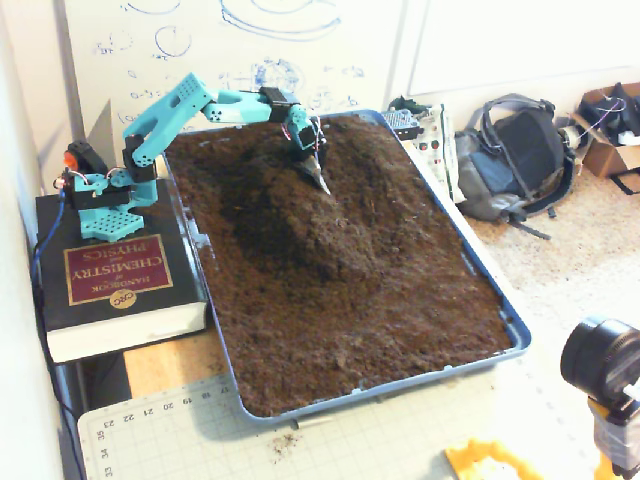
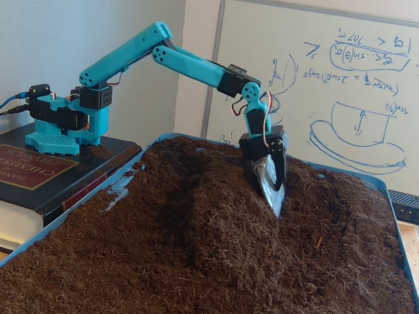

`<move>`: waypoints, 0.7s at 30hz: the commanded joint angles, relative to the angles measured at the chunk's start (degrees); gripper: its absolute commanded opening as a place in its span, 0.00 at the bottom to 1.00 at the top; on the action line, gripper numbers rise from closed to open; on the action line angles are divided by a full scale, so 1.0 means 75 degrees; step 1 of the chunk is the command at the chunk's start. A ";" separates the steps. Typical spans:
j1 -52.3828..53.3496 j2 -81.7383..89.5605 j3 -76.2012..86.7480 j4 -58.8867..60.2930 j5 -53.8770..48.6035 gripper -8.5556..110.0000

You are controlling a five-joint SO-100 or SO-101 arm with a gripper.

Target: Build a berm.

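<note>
Dark brown soil of the berm (image 2: pixel 216 216) is touched by the gripper (image 2: pixel 273 199), jaw state indiscernible.

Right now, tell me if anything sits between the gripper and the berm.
Nothing visible does. The gripper points down with its metal tip already against the berm, on the slope facing the whiteboard; only loose soil surrounds it inside the tray.

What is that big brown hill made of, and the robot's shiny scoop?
The long dark brown mound looks like loose, crumbly soil: grainy and matte. The teal arm's end effector carries a pointed scoop that seems to be metal or glossy plastic, since it reflects light.
</note>
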 commanded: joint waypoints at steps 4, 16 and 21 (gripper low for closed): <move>0.0176 0.0832 0.0152 0.0363 -0.0035 0.07; -0.0176 0.0773 -0.2660 0.0328 0.2461 0.07; -0.0715 -0.0773 -0.4535 -0.0117 0.2766 0.07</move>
